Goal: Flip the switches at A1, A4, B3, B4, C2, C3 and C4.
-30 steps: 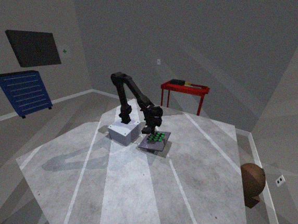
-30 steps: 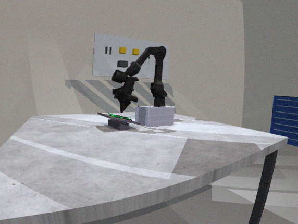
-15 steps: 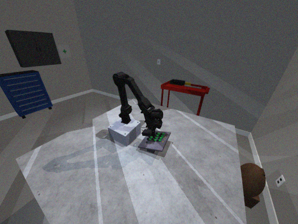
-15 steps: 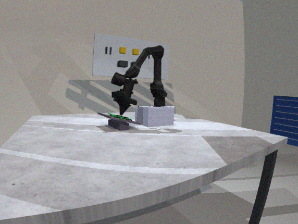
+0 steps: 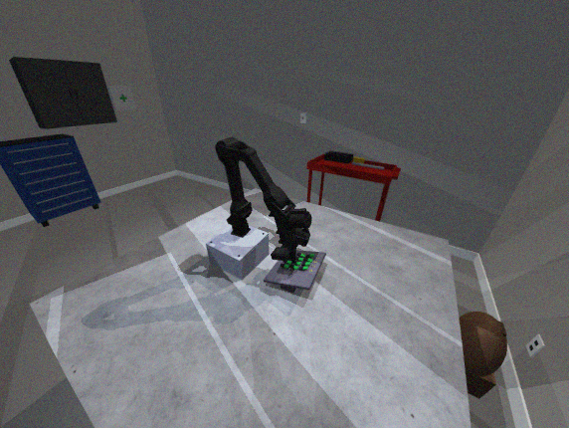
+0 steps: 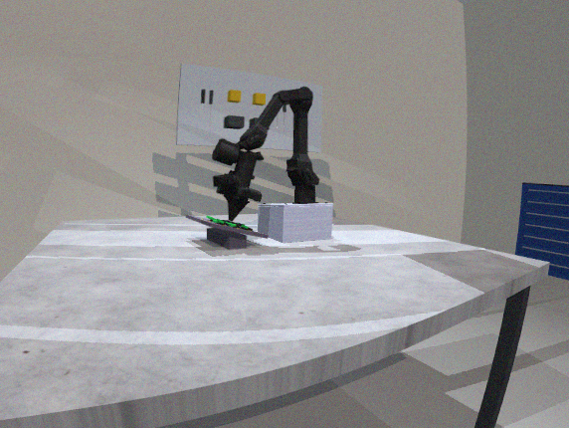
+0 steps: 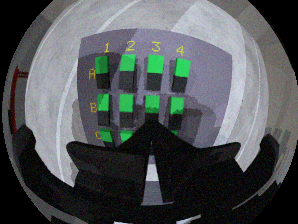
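The tilted grey panel (image 5: 277, 280) (image 6: 258, 234) (image 7: 212, 75) bears green-and-black rocker switches, with green on the far halves. In the wrist view, switches A1 (image 7: 102, 65), A4 (image 7: 183, 68), B3 (image 7: 152, 103) and B4 (image 7: 177, 106) show. C2 (image 7: 126, 135) shows only in part, and only a sliver of C4 shows; C3 is hidden behind the fingers. Which ends are raised is hard to tell. My gripper (image 6: 232, 218) (image 7: 150, 123) is shut and empty, pointing down. Its tips are at or just above the switches, by the near end of B3; contact cannot be told.
The arm stands on a pale box (image 5: 230, 259) (image 6: 307, 221) close beside the panel. A dark block (image 6: 226, 238) supports the panel on the marbled table (image 5: 348, 343) (image 6: 199, 294). A red bench (image 5: 353, 171), a blue cabinet (image 5: 52, 174) and a brown round object (image 5: 482, 343) are beyond the table.
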